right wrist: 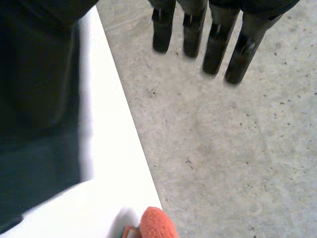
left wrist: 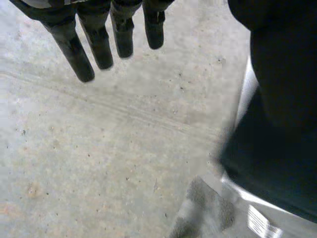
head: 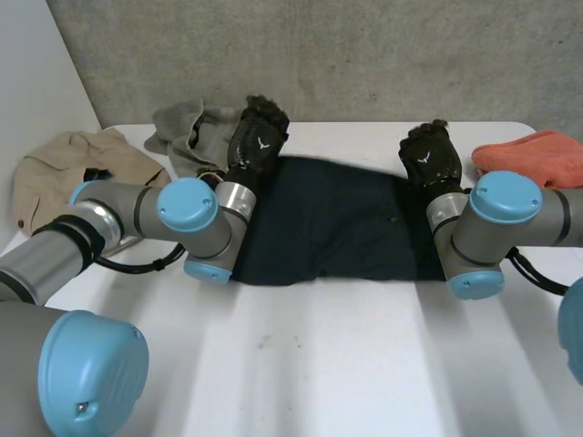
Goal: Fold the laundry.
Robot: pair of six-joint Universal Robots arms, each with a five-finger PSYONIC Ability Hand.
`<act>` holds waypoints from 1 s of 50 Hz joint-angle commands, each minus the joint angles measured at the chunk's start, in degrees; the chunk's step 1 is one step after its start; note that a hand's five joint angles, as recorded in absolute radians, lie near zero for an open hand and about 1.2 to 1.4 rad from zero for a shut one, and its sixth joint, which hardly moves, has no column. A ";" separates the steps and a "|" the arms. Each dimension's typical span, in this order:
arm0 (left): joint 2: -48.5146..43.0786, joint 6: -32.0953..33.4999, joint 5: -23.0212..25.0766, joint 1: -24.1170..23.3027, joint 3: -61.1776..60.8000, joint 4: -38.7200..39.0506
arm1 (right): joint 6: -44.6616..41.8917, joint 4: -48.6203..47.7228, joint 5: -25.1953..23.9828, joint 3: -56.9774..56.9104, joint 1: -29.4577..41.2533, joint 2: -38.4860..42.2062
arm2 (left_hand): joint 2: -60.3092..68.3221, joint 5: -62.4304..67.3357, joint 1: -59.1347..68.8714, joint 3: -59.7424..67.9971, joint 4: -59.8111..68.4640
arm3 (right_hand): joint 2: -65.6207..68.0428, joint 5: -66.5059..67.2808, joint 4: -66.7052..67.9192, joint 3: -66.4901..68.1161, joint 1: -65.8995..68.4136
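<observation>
- A dark navy cloth (head: pixel 337 218) is spread out in the air above the middle of the white table (head: pixel 319 364), its long sides running from one arm to the other.
- The left hand (head: pixel 258 137) sits at the cloth's far left corner. In the left wrist view its fingers (left wrist: pixel 101 44) are straight and released, with nothing between them, and they point past the table's back edge towards the concrete wall (head: pixel 364 55).
- The right hand (head: pixel 428 157) sits at the far right corner. Its fingers (right wrist: pixel 215 44) are also straight and slack, grasping nothing.
- The cloth's near edge runs between the 2 forearms, and a broad stretch of bare table lies on the near side of it.
- There is less room at the back and sides:
  - a grey cloth (head: pixel 182 127) lies just beside the left hand
  - a beige garment (head: pixel 59 168) lies at the table's left edge
  - an orange towel (head: pixel 533 155) lies at the right edge, near the right hand
</observation>
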 commanded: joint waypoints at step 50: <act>43.86 -34.09 -5.11 -2.38 -57.96 2.23 | 4.34 21.10 -3.63 26.11 -15.92 -25.11 | -5.02 -5.81 -1.84 -5.83 -5.15 | 61.35 59.06 59.78 60.59 65.01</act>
